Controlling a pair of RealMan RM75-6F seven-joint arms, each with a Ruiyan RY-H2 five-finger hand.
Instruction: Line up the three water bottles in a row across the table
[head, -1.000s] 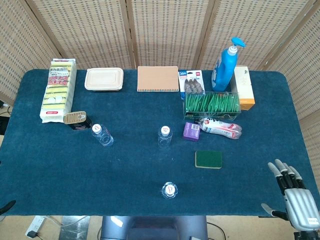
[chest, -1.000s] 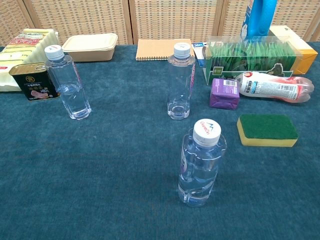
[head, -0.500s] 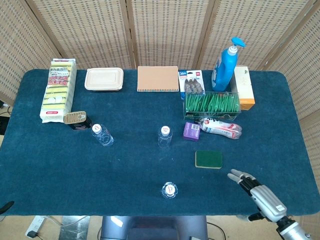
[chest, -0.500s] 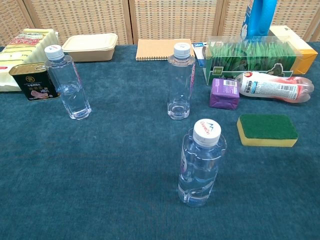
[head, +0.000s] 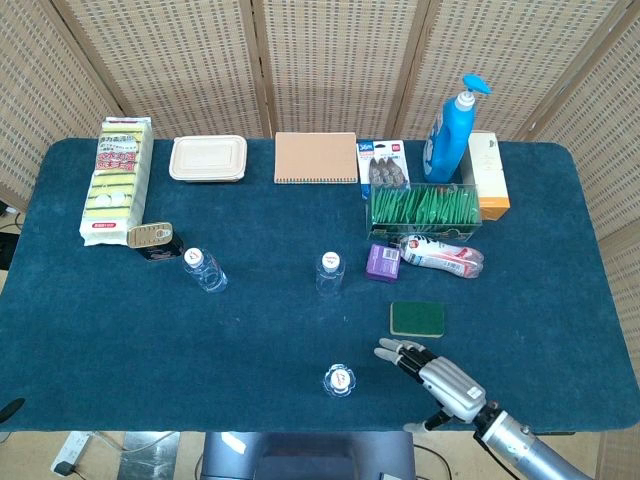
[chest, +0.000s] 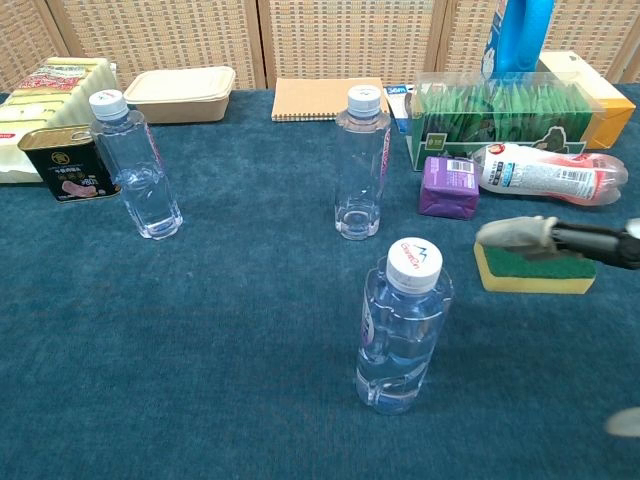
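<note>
Right hand (head: 441, 377) empty, fingers (chest: 515, 232) apart and extended toward the near bottle (head: 339, 380), which stands just past the fingertips, not touching. Other two bottles (head: 205, 270) (head: 329, 272) stand farther back, well apart from the fingers.

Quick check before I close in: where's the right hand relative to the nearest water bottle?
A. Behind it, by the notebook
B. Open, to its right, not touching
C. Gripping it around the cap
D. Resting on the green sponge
B: the right hand has its fingers spread and sits to the right of the near bottle, with bare cloth between them in the head view.
</note>
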